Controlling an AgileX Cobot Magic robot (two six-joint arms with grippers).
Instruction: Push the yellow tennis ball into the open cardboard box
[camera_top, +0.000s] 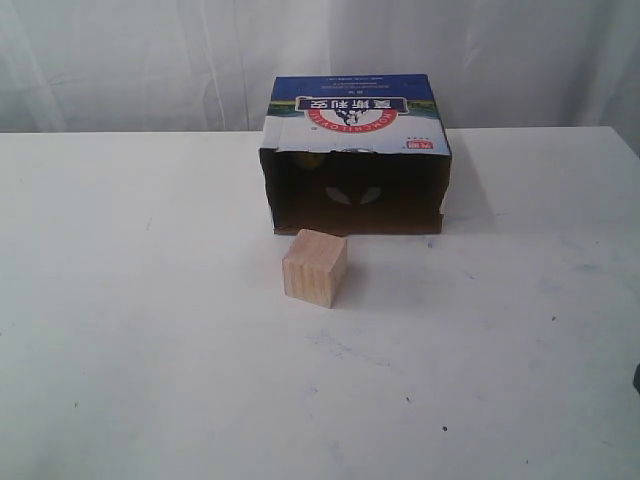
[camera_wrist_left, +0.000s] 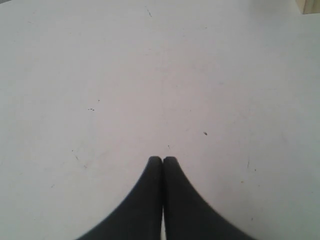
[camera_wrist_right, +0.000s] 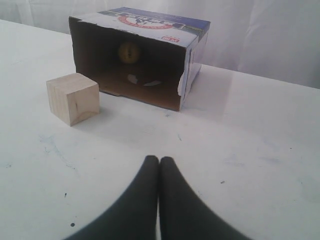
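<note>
Table: the white table (camera_top: 120, 350) carries everything. Its near part is bare.
Box: the cardboard box (camera_top: 355, 115) lies at the far middle of the table. Its blue and white printed face is up and its open side faces near.
Inside the box: the inside is dark. The ball is in it, and there are two pale patches (camera_wrist_right: 142, 80) low at the back. I cannot tell what these patches are.
Cube: the wooden cube (camera_top: 314, 267) stands just near the opening, a little left of the middle. It is close to the box but does not touch it.
Ball: the yellow tennis ball (camera_wrist_right: 129, 52) is deep inside the box, toward the left side. I cannot tell whether it touches the far wall.
Right gripper: the right gripper (camera_wrist_right: 158, 159) has its two fingers pressed together and holds nothing. It hangs over the near table and points at the box, well apart from it.
Left gripper: the left gripper (camera_wrist_left: 162, 160) is also closed on nothing, over bare table.
Progress: I judge the task done, because the ball is inside the box and no gripper touches anything. Nothing seems left, except perhaps to bring the arms to rest.
</note>
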